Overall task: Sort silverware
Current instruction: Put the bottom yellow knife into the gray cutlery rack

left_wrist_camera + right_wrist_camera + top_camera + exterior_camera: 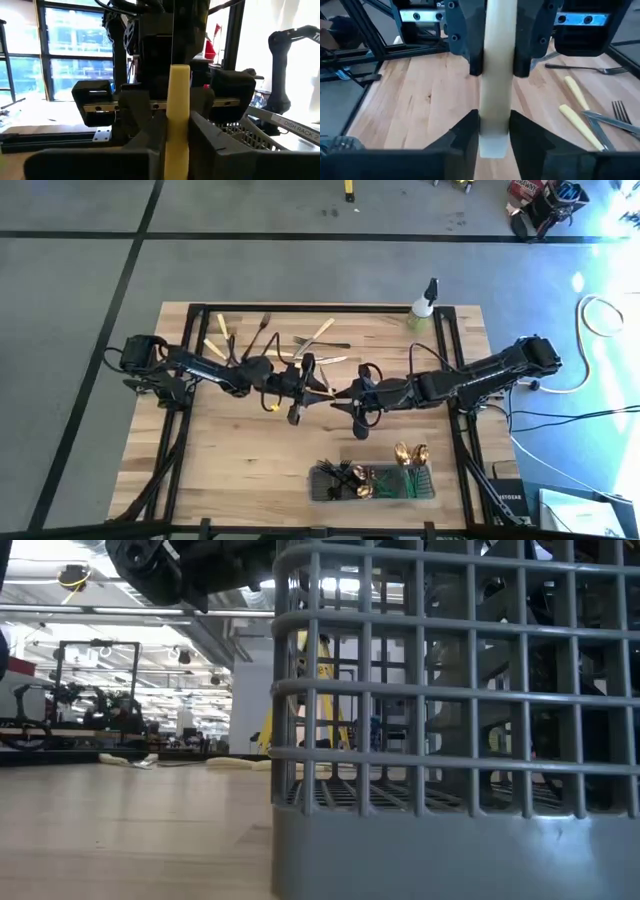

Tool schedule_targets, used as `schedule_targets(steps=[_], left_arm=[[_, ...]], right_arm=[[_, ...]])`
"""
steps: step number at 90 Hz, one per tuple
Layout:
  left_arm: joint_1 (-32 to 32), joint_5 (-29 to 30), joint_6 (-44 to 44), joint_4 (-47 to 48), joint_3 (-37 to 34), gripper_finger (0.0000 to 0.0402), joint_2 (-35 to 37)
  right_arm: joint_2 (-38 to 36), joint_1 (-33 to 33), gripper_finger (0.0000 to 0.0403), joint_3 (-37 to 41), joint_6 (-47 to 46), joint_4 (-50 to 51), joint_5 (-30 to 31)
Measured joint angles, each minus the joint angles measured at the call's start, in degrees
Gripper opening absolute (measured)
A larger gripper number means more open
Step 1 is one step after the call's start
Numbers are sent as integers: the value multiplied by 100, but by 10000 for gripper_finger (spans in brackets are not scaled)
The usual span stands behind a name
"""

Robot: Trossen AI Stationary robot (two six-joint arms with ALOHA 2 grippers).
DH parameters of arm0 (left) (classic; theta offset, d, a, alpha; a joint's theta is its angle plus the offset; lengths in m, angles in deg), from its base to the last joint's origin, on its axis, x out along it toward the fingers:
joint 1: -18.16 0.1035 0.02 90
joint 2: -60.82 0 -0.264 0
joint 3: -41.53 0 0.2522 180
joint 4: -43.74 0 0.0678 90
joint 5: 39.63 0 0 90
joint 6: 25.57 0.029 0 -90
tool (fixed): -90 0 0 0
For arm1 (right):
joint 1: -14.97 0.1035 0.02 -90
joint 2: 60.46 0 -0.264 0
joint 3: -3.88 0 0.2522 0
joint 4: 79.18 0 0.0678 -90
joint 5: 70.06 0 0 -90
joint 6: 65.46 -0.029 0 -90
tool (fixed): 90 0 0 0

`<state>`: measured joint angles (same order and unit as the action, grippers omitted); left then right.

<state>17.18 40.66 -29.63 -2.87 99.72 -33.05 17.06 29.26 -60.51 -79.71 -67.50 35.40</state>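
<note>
The left gripper [176,145] and the right gripper [494,132] meet at mid-table, tips facing each other. Both appear clamped on the same cream-handled utensil [496,75]: the right wrist view shows the pale handle pinched between the right arm's own fingers [465,137] and, farther along, between the opposing pair. The left wrist view confirms the left fingers [145,135] closed on it.

Loose silverware [300,345] lies on the far side of the table [240,470], behind the left arm. More pieces already stand in the grey caddy [425,495] at the near edge, right of centre. A spray bottle [424,304] stands at the far right corner.

Judged step: a hand-over between arms.

Hazards:
- If both grippers pull while clamped, the slim handle may twist or slip.
- If one releases before the other grips firmly, the piece probably drops to the table.
- Tilt during transfer likely complicates insertion into a caddy compartment.
</note>
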Motion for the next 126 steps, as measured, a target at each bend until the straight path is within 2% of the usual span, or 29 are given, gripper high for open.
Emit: schedule_targets(steps=[20, 47, 67, 92, 109, 126], left_arm=[[-77, -1, -177, -237, 0, 35, 0], [-345, 168, -242, -134, 0, 35, 2], [-878, 782, -319, -75, -2, 35, 9], [-2104, 1687, 187, -174, -2, 35, 11], [-2795, 1731, 477, -213, -2, 35, 11], [-3036, 1767, 404, -223, 108, 35, -226]], right_arm=[[-136, 10, 152, -2, 38, 54, -34], [-799, 294, 192, -2, -428, 1044, 197], [-1113, 626, 198, -4, -954, 1702, 320], [-1152, 1077, 198, -4, -1278, 1719, 501], [-1150, 1327, 198, -4, -1475, 1702, 510], [-1147, 1479, 198, -4, -1548, 1687, 765]])
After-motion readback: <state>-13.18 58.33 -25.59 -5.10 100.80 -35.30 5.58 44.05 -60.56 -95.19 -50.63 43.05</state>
